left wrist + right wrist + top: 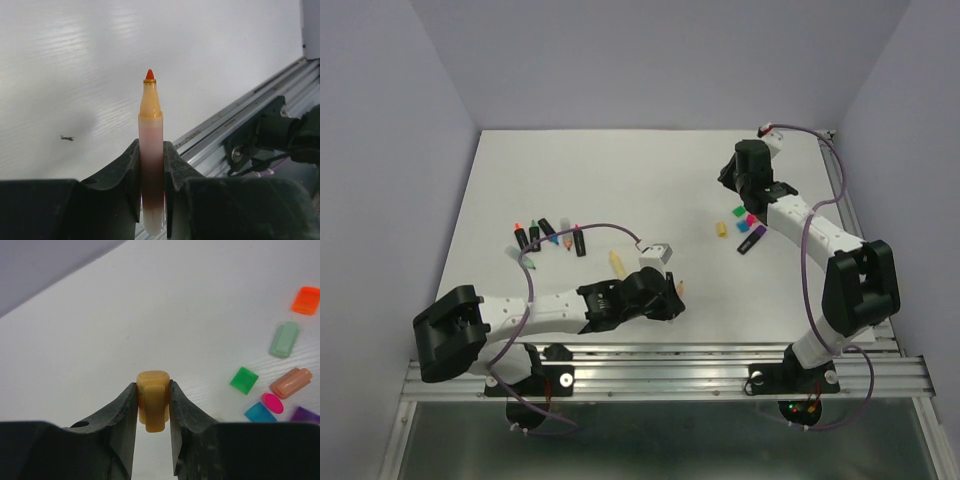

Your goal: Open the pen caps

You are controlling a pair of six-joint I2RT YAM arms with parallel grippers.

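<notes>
My left gripper point(151, 150) is shut on a pale pink pen body point(151, 165). The pen stands up between the jaws, and its uncapped orange tip point(149, 75) points away. In the top view this gripper point(665, 292) is low over the table's near middle. My right gripper point(153, 390) is shut on a stubby yellow-orange pen cap point(152, 400), with its clip facing the camera. In the top view the right gripper point(728, 183) hangs at the far right, and the held cap is hidden there. Several loose pen caps lie beside it: green point(244, 380), mint point(284, 339), orange point(305, 300) and pink point(272, 403).
More loose caps: peach point(291, 382) and blue; the purple point(305, 415) one is still on a black pen. Several uncapped pens lie in a fan at the left point(545, 235), and one yellowish pen point(617, 263) lies near the left gripper. The metal rail point(240, 115) runs along the near table edge.
</notes>
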